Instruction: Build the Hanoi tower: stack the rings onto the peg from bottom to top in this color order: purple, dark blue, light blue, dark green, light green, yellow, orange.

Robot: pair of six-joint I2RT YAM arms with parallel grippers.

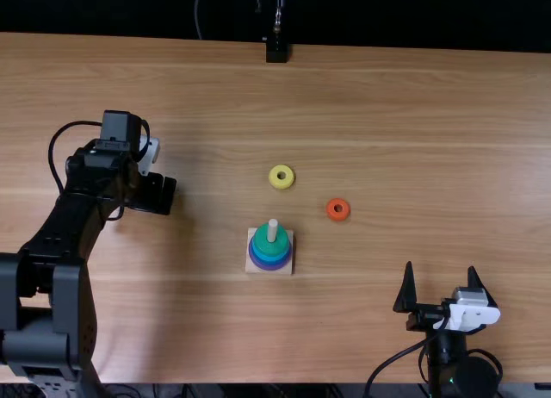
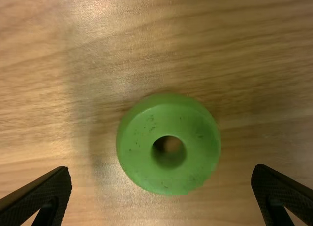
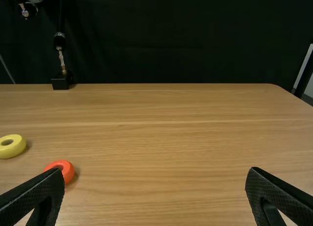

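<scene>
Here we are above the thick, light green ring with a round central hole [image 2: 139, 152], lying flat on the light brown wooden table [image 2: 73, 20], and our left gripper [image 2: 161, 168] stands wide apart, a finger on each side, clamped on nothing. The right gripper [image 3: 155, 169] is spread and empty too. This ring looks light and stiff, hard to crush, but its smooth curved wall might roll or skid under a lopsided squeeze. So let's take it across its full width, low on the outer wall, hole kept free and level for the pale upright peg [image 1: 272, 231], where the dark green ring [image 1: 277, 245] tops the stack. Firm, even pressure should do.
</scene>
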